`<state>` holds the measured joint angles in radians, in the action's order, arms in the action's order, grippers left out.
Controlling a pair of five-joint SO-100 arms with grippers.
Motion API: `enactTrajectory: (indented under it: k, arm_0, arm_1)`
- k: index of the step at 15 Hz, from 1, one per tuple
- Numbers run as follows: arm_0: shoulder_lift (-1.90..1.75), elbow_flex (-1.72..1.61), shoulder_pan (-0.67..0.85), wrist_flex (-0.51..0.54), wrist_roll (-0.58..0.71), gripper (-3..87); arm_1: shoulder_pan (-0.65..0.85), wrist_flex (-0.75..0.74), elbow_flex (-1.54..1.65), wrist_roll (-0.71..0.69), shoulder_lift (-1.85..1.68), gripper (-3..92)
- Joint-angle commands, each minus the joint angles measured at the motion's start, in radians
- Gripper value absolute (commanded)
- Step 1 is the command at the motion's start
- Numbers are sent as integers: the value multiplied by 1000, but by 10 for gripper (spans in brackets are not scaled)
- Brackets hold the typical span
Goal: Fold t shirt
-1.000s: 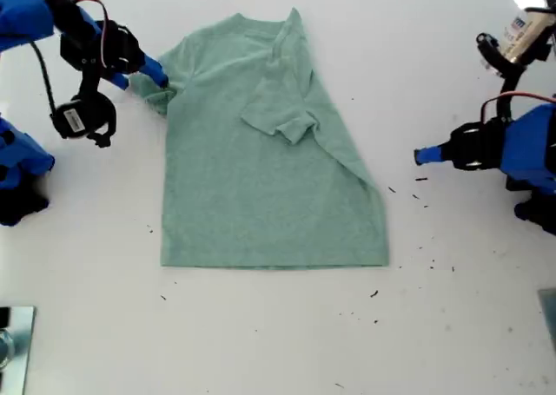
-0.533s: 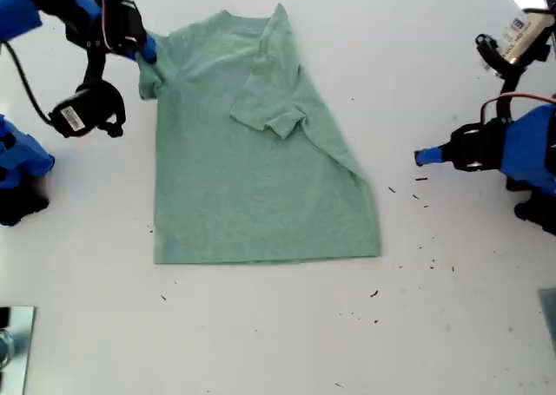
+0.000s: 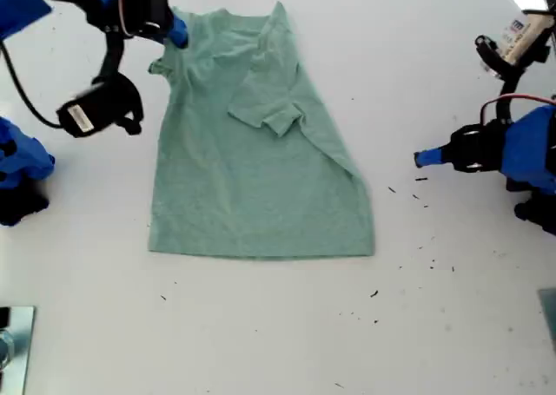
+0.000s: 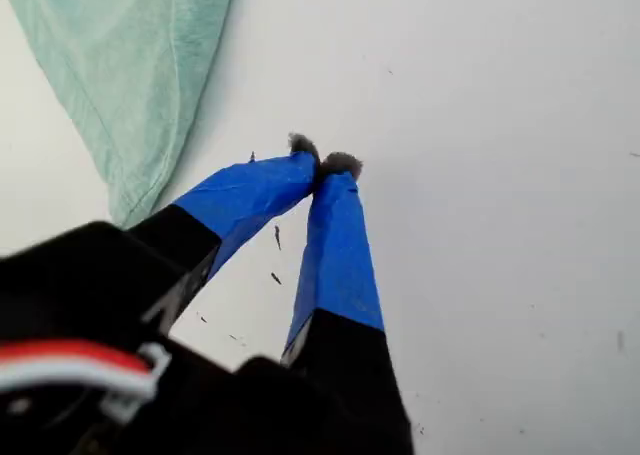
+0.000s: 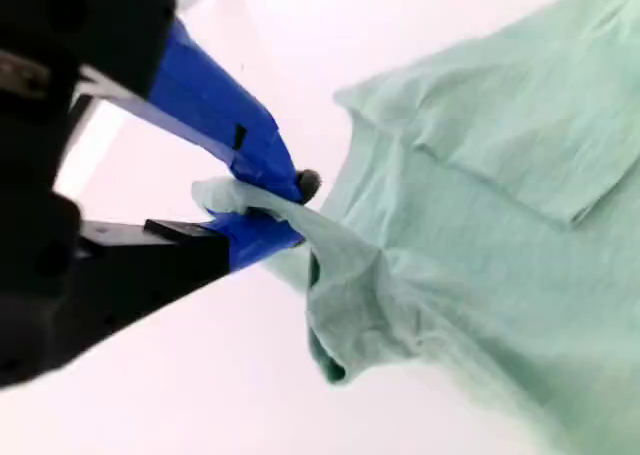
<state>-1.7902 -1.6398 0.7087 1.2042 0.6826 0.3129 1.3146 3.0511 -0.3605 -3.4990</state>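
The pale green t shirt lies mostly flat on the white table, with the sleeve on the exterior view's right folded in over the chest. My second gripper is shut on the other sleeve at the shirt's upper corner on the exterior view's left, and holds it lifted. Its blue fingers pinch a bunched fold of cloth. My first gripper is shut on nothing, hovering over bare table at the exterior view's right. A hem corner of the shirt lies apart from it.
Small dark specks dot the table near my first gripper. A metallic object sits at the exterior view's lower left corner. Blue arm bases stand at that view's left edge and right edge.
My second gripper has risen and moved toward the exterior view's right with the sleeve, pulling the shirt slightly leftward. My first gripper has stayed put.
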Motion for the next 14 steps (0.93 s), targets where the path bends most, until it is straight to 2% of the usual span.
enactTrajectory:
  k: [1,3,5,6,7,9,11,12,14]
  arm_0:
    - [221,327,-161,-41,-46,-3]
    - [558,693,-230,-25,-58,-3]
    - [739,764,-222,-135,-49,18]
    - [792,808,-209,-158,-28,142]
    - [755,801,-193,-146,-17,182]
    - [600,784,-126,-5,-3,184]
    - [347,624,-51,115,28,194]
    - [156,410,-35,84,37,191]
    - [-291,-160,-51,-71,15,112]
  arm_1:
    - [-12,6,61,12,-6,25]
    - [-11,6,61,12,-6,25]
    - [-20,6,61,26,-6,25]
    - [-20,6,61,29,-6,25]
    - [-20,6,61,29,-6,25]
    - [-23,6,61,29,-6,25]
    - [-23,6,61,28,-6,25]
    - [-26,6,61,28,-6,25]
    - [-28,6,61,31,-6,25]
